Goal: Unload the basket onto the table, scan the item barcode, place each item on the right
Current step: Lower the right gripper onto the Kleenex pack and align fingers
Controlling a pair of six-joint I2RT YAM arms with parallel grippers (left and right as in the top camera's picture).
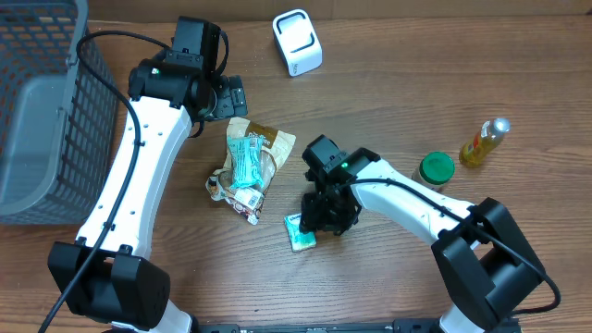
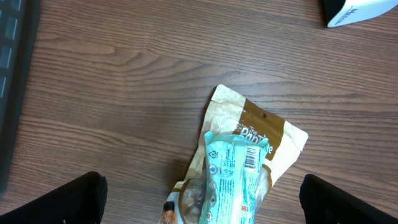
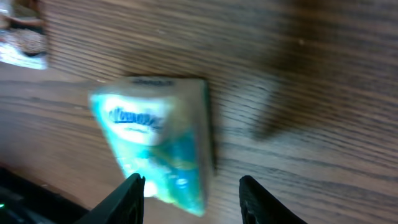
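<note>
Two grippers: left gripper [image 1: 229,97] wide open, right gripper [image 3: 189,186] parted, empty.
Pack [image 3: 155,143]: we'd centre over it first, it sits frame-left.

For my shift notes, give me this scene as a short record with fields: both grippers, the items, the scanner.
Left gripper: open, above snack bags
Right gripper: open, over tissue pack, not gripping it
Scanner: white, far side, apart from items
Also there: basket, green-lidded jar, yellow bottle
</note>
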